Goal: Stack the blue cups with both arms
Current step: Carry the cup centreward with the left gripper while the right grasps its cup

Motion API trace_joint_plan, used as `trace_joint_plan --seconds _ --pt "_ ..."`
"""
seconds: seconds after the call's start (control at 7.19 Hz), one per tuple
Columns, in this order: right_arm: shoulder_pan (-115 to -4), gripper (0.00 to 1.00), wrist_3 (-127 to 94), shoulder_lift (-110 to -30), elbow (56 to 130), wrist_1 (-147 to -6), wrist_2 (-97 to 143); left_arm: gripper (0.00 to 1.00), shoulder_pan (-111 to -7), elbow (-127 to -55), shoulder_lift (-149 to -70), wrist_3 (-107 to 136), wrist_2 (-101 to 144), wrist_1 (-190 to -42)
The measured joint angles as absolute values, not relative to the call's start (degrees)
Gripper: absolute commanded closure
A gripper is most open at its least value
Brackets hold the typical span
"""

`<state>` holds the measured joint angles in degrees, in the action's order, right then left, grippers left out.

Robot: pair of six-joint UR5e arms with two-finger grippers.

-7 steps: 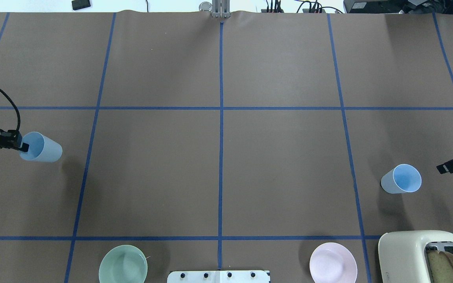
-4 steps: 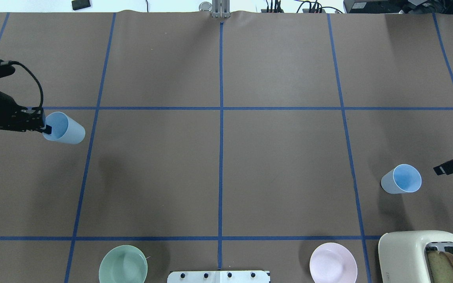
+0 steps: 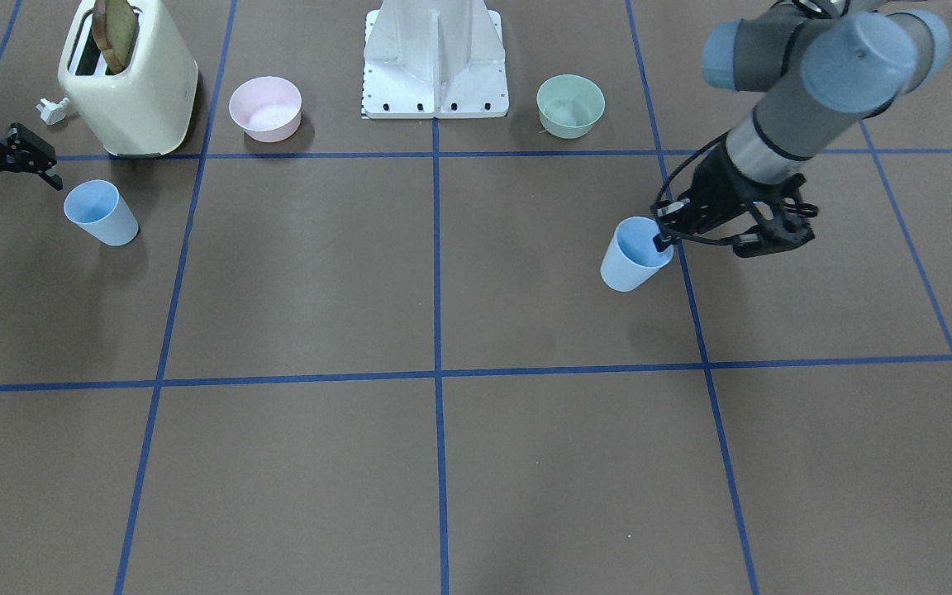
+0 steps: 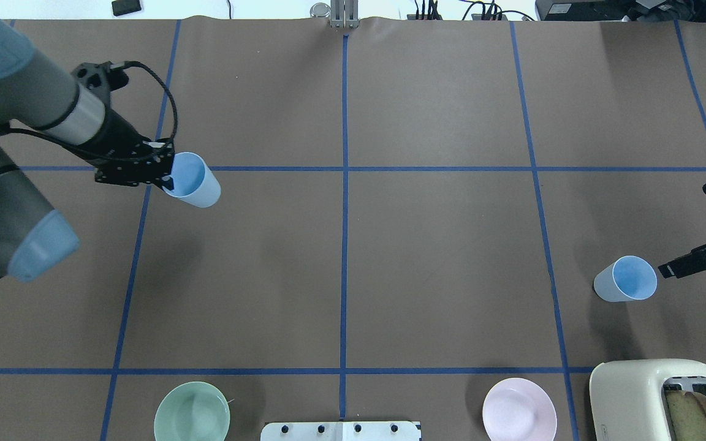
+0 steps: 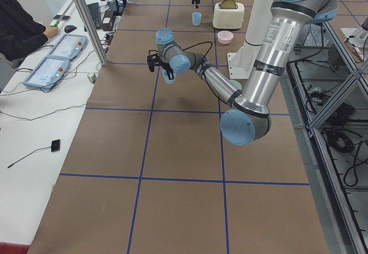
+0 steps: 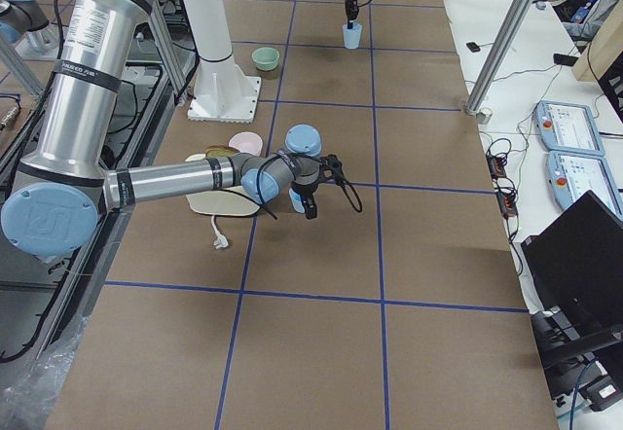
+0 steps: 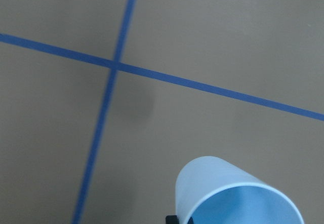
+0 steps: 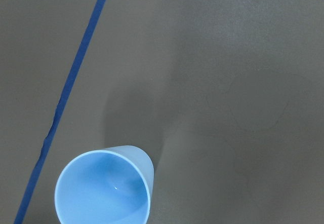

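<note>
My left gripper [image 4: 168, 179] is shut on the rim of a pale-blue cup [image 4: 197, 182] and holds it tilted above the table, left of centre. The front view shows the same cup [image 3: 631, 258], and its rim fills the bottom of the left wrist view [image 7: 228, 193]. The second blue cup [image 4: 626, 278] stands upright on the table at the right. My right gripper [image 4: 671, 267] is open and empty, just beside that cup's rim and apart from it. The right wrist view looks down into this cup [image 8: 104, 186].
A cream toaster [image 4: 659, 398] with a slice of bread stands at the near right corner. A pink bowl [image 4: 519, 409] and a mint-green bowl [image 4: 192, 411] flank the white pedestal base [image 3: 435, 58]. Blue tape lines grid the brown table.
My left arm has carried its cup from the table's left edge to the right and farther from the robot. My right gripper has crept a little closer to the standing cup.
</note>
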<state>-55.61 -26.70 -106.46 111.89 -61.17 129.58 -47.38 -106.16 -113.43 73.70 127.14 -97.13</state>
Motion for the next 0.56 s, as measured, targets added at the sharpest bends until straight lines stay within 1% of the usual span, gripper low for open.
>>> trace_joint_plan --seconds 0.28,0.56 --pt "-55.38 0.17 -27.0 -105.99 111.27 -61.04 129.16 1.0 -41.08 -105.11 -120.99 77.18 121.16 -90.66" --pt "-54.8 0.17 -29.0 -103.8 110.47 -61.07 129.02 1.0 -38.48 -102.91 -125.54 78.57 118.6 -88.34"
